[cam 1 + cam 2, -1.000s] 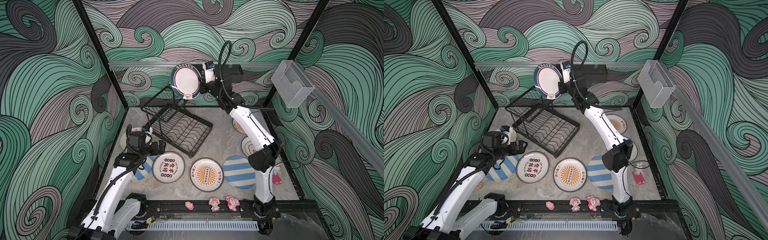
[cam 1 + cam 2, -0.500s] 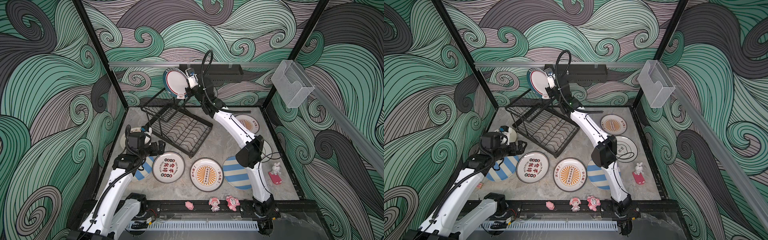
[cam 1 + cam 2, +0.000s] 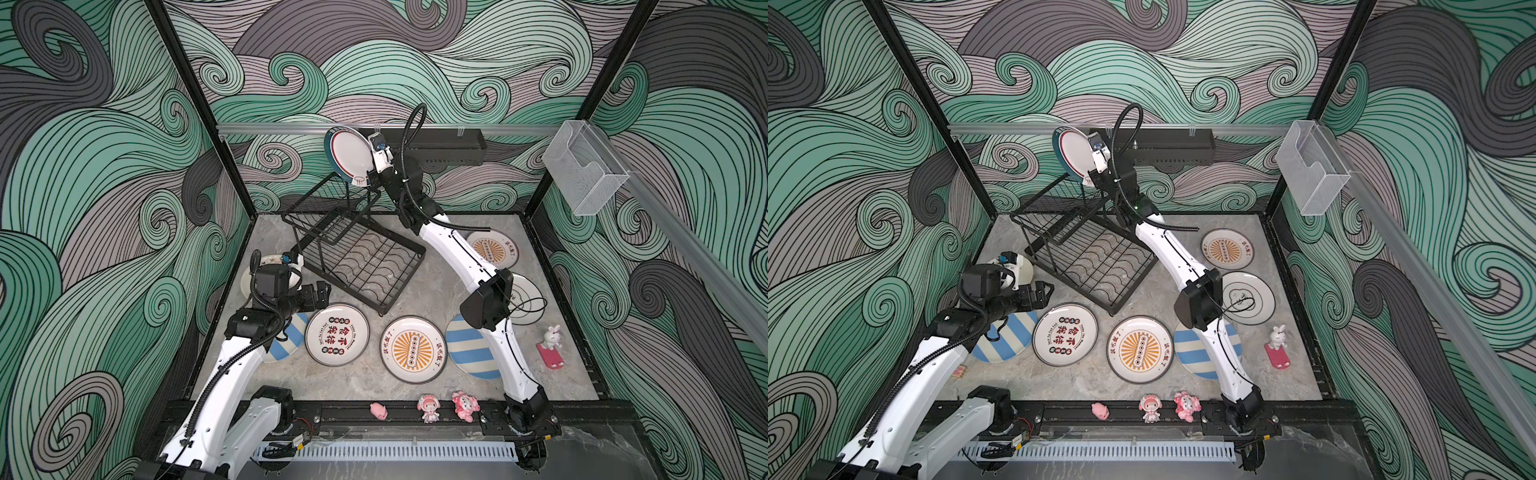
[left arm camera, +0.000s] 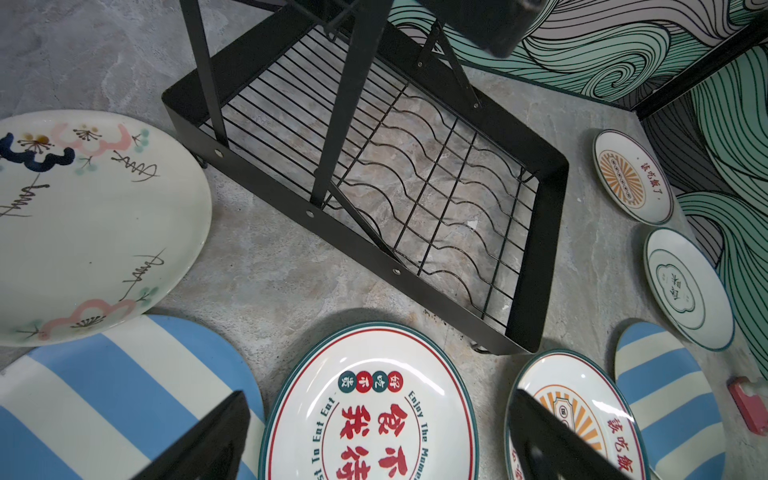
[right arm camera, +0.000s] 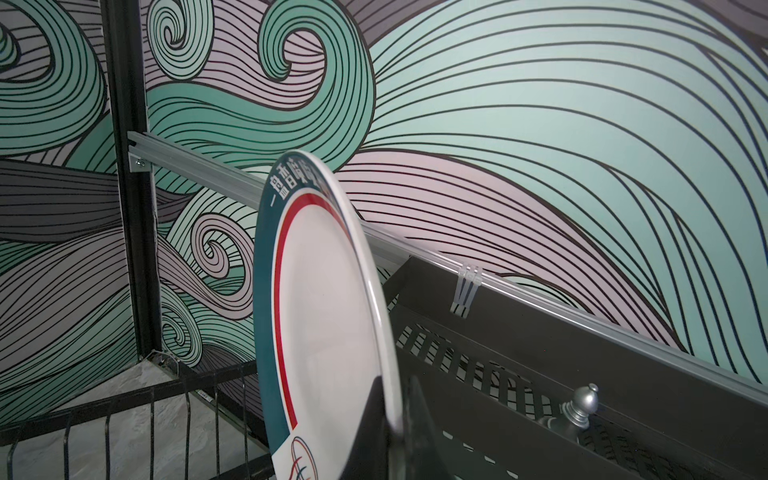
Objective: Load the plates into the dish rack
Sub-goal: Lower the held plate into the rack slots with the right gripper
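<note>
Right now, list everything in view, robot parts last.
Dish rack: one, black, back left.
Held plate: one, teal-rimmed, on edge above rack.
Sunburst plates: two, orange, front centre, back right.
Striped plates: two, blue-cream, front left, front right.
Character plate: one, white-red, front.
Outlined plate: one, white, right, under arm.
Floral plate: one, cream, left.
Figurines: four, three pink front, one white right.
Shelf: one, black, back wall.
Box: one, clear, right wall.
Left fingers: open, near character plate.
Right fingers: shut on held plate.

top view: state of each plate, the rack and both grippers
rack: upright, no plates in it
teal plate: held on edge above the rack's upper tier
right gripper: shut on the teal plate's rim
left gripper: open, holds nothing
other seven plates: flat on the table
</note>
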Motion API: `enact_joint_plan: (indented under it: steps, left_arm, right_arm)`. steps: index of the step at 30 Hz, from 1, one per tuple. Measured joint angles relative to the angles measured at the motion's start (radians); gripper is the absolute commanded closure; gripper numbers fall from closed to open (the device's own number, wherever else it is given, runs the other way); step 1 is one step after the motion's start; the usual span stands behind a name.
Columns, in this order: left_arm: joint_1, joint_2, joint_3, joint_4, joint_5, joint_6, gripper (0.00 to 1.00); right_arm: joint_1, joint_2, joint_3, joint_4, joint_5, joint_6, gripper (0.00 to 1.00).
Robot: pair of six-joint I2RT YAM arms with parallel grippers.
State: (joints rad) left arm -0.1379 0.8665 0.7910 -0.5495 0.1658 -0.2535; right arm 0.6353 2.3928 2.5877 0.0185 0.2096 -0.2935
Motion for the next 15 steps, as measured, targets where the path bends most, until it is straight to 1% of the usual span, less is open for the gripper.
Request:
enact_joint_plan:
  steps: [7, 15]
  left_arm:
    - [0.000, 0.000, 0.000, 0.000, 0.000, 0.000, 0.01]
    - [0.000, 0.000, 0.000, 0.000, 0.000, 0.000, 0.01]
  right_arm:
    - [0.000, 0.018, 0.000, 0.026, 0.000, -0.006, 1.00]
    - [0.000, 0.075, 0.000, 0.034, -0.001, -0.014, 1.00]
